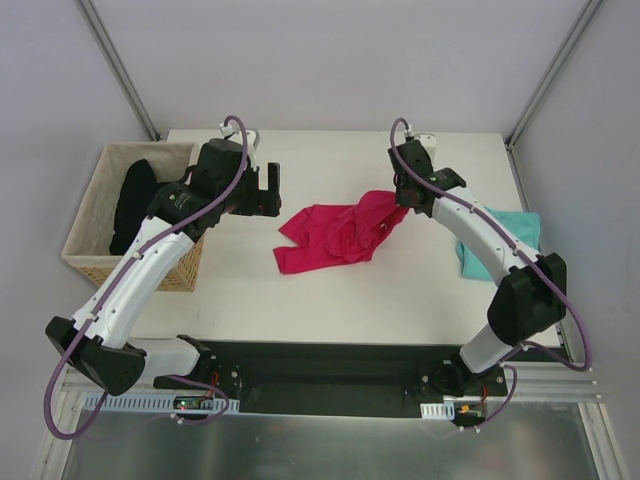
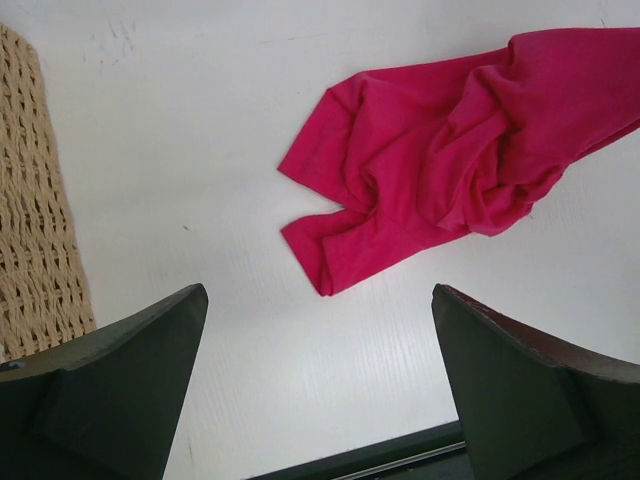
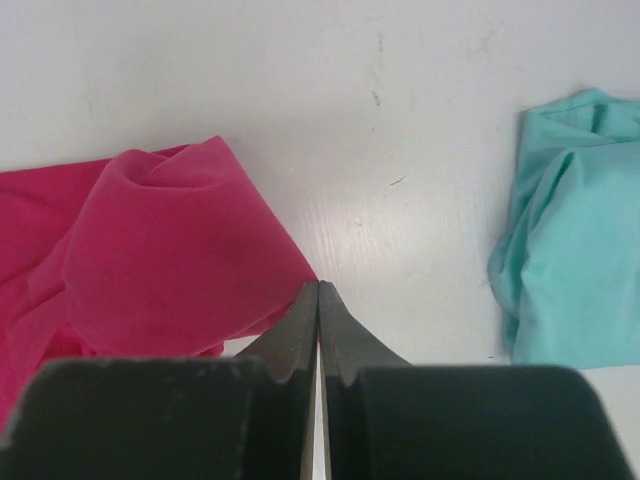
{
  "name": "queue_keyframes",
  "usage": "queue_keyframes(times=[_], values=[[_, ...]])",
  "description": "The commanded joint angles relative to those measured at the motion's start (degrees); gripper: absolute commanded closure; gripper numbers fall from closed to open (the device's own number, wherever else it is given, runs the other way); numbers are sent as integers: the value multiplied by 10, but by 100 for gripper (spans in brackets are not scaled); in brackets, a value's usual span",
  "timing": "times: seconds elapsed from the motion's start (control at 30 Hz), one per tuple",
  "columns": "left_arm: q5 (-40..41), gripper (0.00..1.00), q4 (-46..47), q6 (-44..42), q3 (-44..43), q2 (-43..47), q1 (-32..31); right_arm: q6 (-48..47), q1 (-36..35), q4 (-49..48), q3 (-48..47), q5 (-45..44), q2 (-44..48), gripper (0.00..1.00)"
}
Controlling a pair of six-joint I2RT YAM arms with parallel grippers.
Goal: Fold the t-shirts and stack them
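Two t-shirts are on the white surface point(image 1: 330, 300) and only the teal one is folded, so I judge the task is under way. Nothing is stacked yet.

At the left edge of the surface stands the wicker basket point(image 1: 85, 265). My left arm point(image 1: 150, 260) reaches over its corner, and my right arm point(image 1: 480, 228) reaches over the right side of the surface.

The pink t-shirt point(image 1: 335, 235) lies crumpled near the middle, with many wrinkles and one sleeve pointing to the near left. In the top view its far right part rises up to the right jaws. The teal t-shirt point(image 1: 500, 225) lies folded at the right edge, well apart from the pink one and partly hidden under my right arm. A black garment point(image 1: 135, 200) sits inside the basket; it is not part of my work.

The left jaws stand wide apart and hold nothing. They hang above bare surface, between the basket and the pink t-shirt.

The right jaws are pressed fully together, their tip at the edge of the pink cloth. I cannot tell from the wrist view whether a bit of cloth is pinched between them.

What is left, in my judgement: spread and fold the pink one, then put one on the other.
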State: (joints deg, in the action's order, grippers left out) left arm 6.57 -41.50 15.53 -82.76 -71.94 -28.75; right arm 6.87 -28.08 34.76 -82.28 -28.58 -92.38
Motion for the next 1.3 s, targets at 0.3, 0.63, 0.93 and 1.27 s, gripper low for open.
queue_keyframes(times=[0.3,0.63,0.93,1.27], values=[[1,5,-6,-1,4,15,7,-4,23,9,4,21,26,24],[-2,5,-4,5,20,10,7,28,-28,-15,42,58,12,32],[4,5,-3,-1,9,-1,7,51,-107,-26,40,81,-59,36],[15,5,-3,-3,16,0,8,46,-148,-13,-6,89,-109,37]])
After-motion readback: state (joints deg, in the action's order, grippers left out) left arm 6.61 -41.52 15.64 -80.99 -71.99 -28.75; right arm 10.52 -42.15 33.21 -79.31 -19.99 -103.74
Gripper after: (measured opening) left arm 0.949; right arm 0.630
